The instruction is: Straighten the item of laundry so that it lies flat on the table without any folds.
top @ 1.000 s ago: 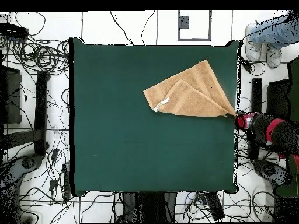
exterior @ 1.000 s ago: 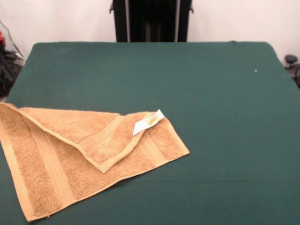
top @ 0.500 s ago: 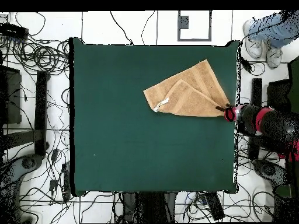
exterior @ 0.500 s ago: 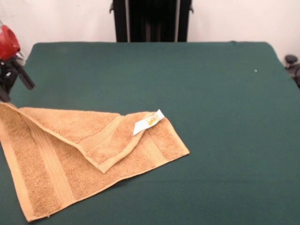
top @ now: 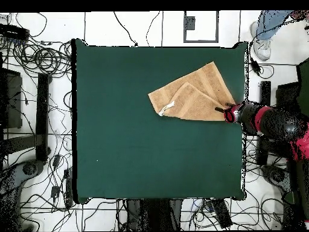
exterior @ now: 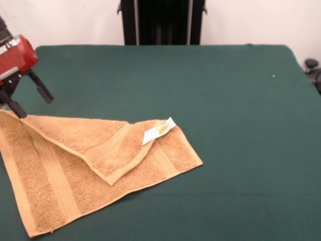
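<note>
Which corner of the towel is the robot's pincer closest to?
The far-left corner of the towel, at the table's edge in the front view. The open pincer hovers beside it; the other corners lie farther off.

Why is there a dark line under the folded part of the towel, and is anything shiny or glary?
Front view: the towel has a folded flap whose raised edge casts a thin soft shadow onto the layer beneath; light is even, and the green table shows no glare. Only the white tag looks bright. Overhead view: lighting is flat, and the claw looks small and dark at the towel's corner.
</note>
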{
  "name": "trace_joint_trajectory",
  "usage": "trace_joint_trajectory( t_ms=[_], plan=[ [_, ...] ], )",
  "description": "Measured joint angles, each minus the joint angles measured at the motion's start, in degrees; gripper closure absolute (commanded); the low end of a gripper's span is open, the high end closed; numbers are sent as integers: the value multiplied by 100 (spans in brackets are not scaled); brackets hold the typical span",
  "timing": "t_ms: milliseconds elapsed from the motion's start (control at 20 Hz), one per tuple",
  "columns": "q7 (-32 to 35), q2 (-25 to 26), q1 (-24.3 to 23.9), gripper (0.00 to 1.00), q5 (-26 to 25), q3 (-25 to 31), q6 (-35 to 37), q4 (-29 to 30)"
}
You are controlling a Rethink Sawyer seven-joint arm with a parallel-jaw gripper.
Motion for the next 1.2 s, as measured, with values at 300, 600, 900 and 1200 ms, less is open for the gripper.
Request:
trace_joint_trajectory(
  t_ms=[300,600,900,1200],
  plan=[
    [-239,9,71,0,0,0,1,-76],
    [-414,12,119,0,-1,0,1,-280],
    [-561,27,210,0,-30,-2,1,-566],
    [-737,137,341,0,-51,-5,1,-845]
  ],
)
